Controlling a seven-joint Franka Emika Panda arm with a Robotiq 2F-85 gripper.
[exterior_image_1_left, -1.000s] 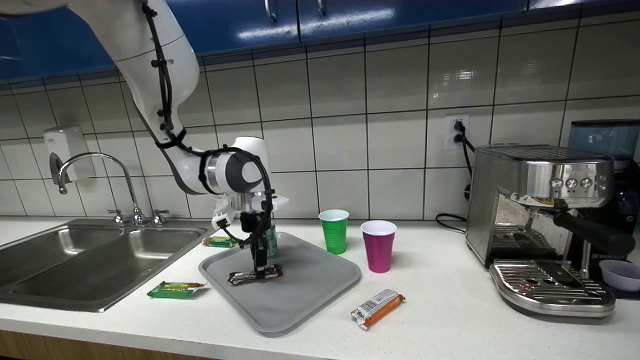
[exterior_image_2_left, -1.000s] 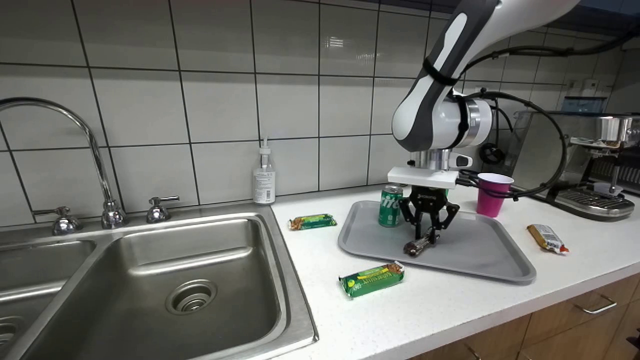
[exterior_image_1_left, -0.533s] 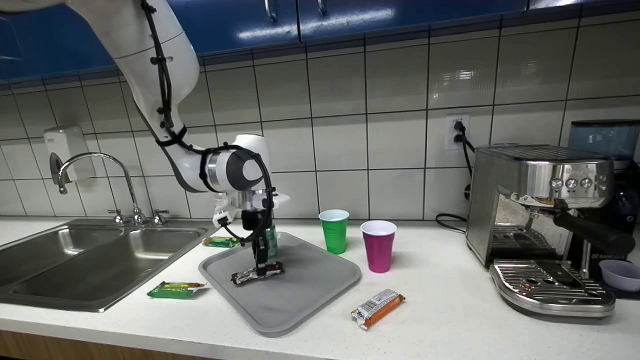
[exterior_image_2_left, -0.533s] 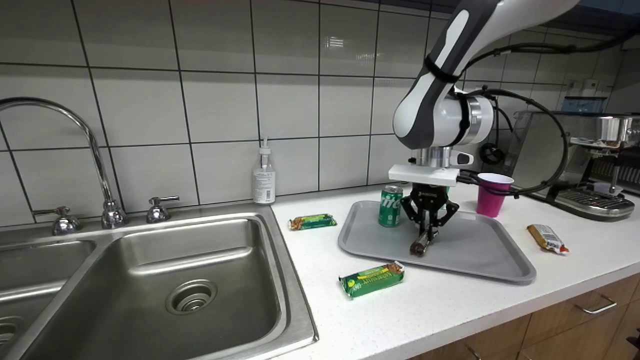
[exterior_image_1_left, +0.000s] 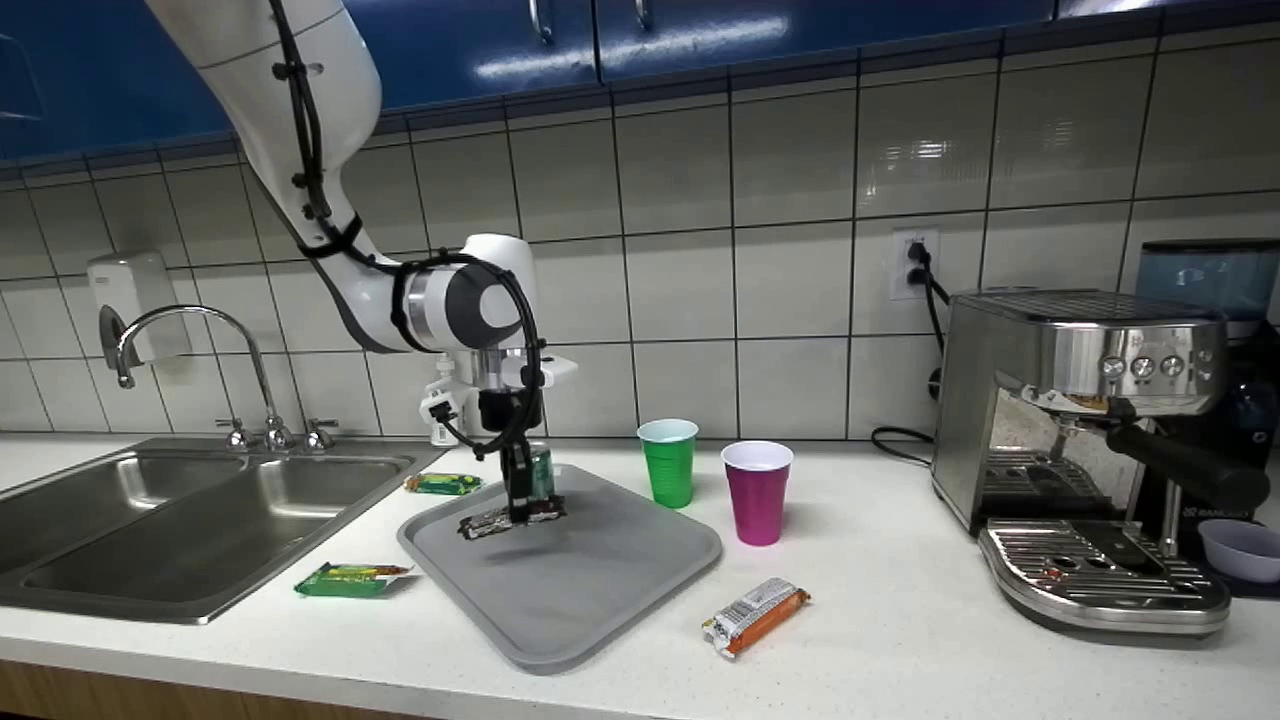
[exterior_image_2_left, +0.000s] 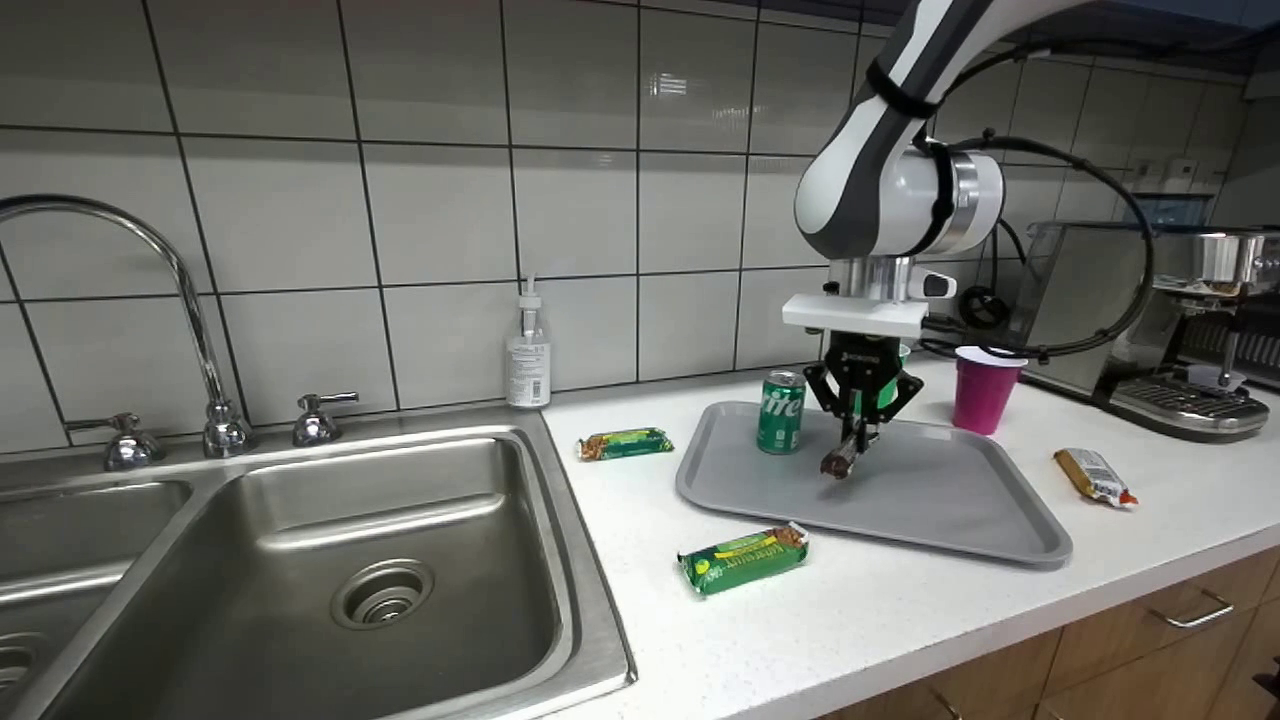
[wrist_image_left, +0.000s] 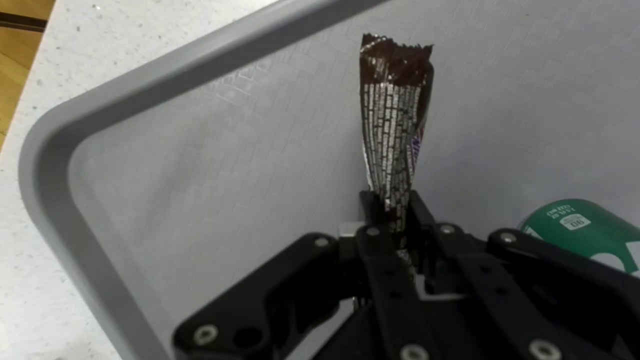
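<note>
A dark brown wrapped bar (wrist_image_left: 392, 125) with silvery printed text is pinched near its middle. My gripper (wrist_image_left: 393, 206) is shut on it, one finger on each side. In an exterior view the bar (exterior_image_1_left: 485, 523) hangs a little above the grey tray (exterior_image_1_left: 600, 600), its shadow below. Seen from elsewhere, the gripper (exterior_image_2_left: 856, 440) holds the bar (exterior_image_2_left: 838, 463) with one end towards the camera. A green soda can (exterior_image_2_left: 780, 412) stands upright on the tray, beside the gripper and apart from it. The can's lower part (wrist_image_left: 575, 220) shows at the right of the wrist view.
Behind the tray stand a green cup (exterior_image_1_left: 669, 465) and a magenta cup (exterior_image_1_left: 757, 495). Two green snack packets (exterior_image_2_left: 745, 560) lie between tray and sink (exterior_image_2_left: 400, 520). An orange-and-white bar (exterior_image_1_left: 755, 617) lies beyond the tray's other side. A coffee machine (exterior_image_1_left: 1090, 400) and soap bottle (exterior_image_2_left: 528, 355) stand farther off.
The gripper has closed on the brown bar and risen, lifting the bar off the tray. The bar has turned slightly within the grip. Cups, can and packets stay where they were.
</note>
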